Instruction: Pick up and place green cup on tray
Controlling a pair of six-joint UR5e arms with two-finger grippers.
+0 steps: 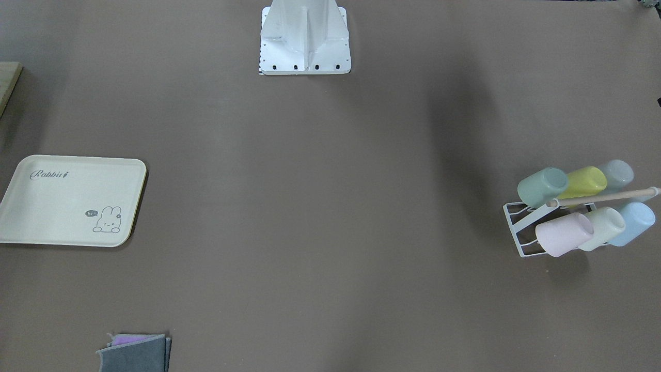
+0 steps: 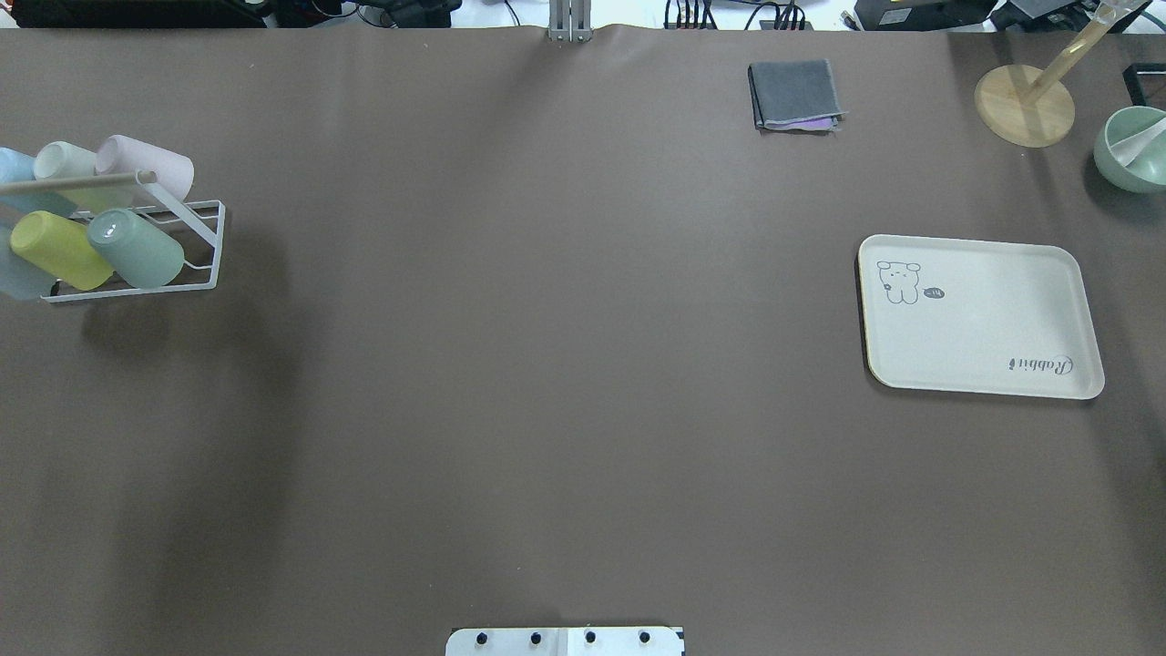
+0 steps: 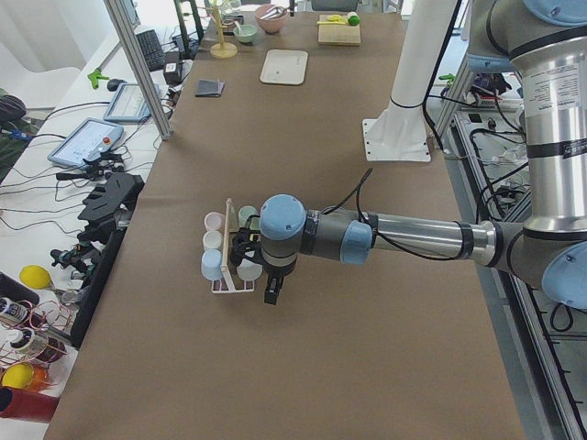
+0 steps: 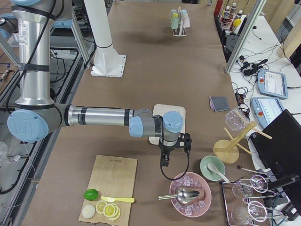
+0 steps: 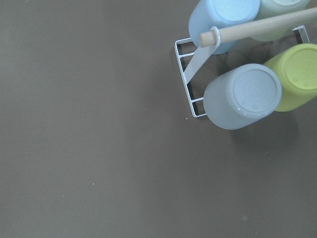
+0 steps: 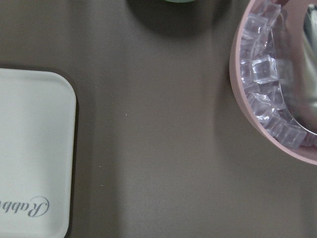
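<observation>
The green cup (image 2: pixel 137 246) lies tilted on a white wire rack (image 2: pixel 202 239) at the table's left end, next to a yellow cup (image 2: pixel 56 249); it also shows in the front view (image 1: pixel 541 186). The cream tray (image 2: pixel 984 319) lies bare at the right end, also in the front view (image 1: pixel 57 206) and the right wrist view (image 6: pixel 29 148). My left gripper (image 3: pixel 272 293) hangs beside the rack's near end; I cannot tell whether it is open. My right gripper (image 4: pixel 164 163) hangs just past the tray, toward the ice bowl; I cannot tell its state. The left wrist view shows no green cup.
The rack also holds pink (image 2: pixel 150 169), pale whitish-green (image 2: pixel 64 162), light blue (image 5: pixel 223 20) and grey-blue (image 5: pixel 242 96) cups. A pink bowl of ice (image 6: pixel 240 99), a green bowl (image 2: pixel 1130 150), a wooden stand (image 2: pixel 1025 105) and folded cloths (image 2: pixel 794 94) lie around the tray.
</observation>
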